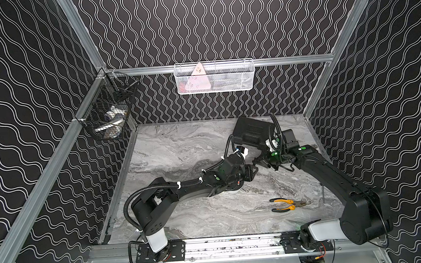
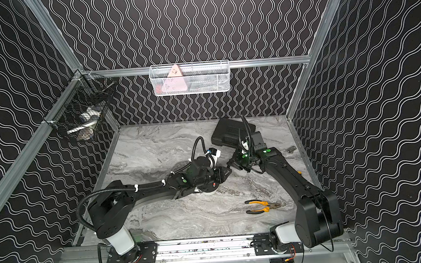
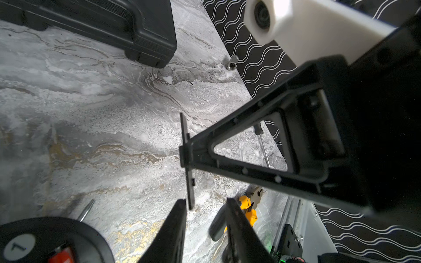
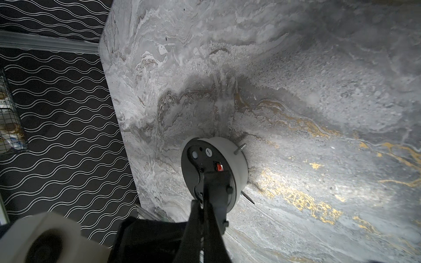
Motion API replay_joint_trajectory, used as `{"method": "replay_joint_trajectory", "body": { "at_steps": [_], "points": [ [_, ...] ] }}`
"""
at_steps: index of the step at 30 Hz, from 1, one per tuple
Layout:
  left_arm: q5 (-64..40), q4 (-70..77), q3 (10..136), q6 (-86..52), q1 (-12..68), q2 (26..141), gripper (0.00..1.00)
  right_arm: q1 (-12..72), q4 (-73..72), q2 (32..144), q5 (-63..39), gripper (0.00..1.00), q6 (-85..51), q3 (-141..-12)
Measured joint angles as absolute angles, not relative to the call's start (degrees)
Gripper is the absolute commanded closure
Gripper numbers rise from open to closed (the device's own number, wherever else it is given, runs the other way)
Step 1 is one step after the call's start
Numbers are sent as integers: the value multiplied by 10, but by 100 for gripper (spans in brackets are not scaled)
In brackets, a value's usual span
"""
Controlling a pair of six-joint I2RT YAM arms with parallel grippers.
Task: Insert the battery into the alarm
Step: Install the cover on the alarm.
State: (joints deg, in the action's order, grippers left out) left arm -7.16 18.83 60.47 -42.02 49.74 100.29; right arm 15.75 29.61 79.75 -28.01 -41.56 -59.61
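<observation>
On marble (image 4: 296, 68): alarm (image 4: 239, 168) face-down, red battery (image 4: 219, 168) in slot | right claw (image 3: 185, 157) pinching black plate (image 3: 190, 193) | left claw (image 3: 206, 202) part-spread

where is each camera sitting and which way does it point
top views: overhead near the arm bases, facing down at the table; left arm and right arm both show.
left wrist: on the left arm, facing past the open left end effector at the right end effector pinching a thin cover.
right wrist: on the right arm, facing down its shut end effector at the alarm's back and red battery.
shared: both wrist views show alarm, battery and cover.
</observation>
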Motion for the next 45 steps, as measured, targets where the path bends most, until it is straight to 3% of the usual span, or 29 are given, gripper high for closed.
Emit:
{"method": "replay_joint_trajectory", "body": {
  "at_steps": [12, 29, 36, 45],
  "points": [
    [-73, 189, 605, -421, 491, 1004, 74, 157, 296, 798, -290, 99, -416, -596],
    [-72, 186, 606, -421, 487, 1009, 97, 157, 286, 801, -297, 98, -422, -591],
    [-66, 186, 604, -393, 487, 1007, 100, 157, 286, 785, -296, 66, -425, -591],
    [6, 206, 571, -260, 486, 978, 100, 155, 288, 715, -249, 60, -429, -594]
  ]
}}
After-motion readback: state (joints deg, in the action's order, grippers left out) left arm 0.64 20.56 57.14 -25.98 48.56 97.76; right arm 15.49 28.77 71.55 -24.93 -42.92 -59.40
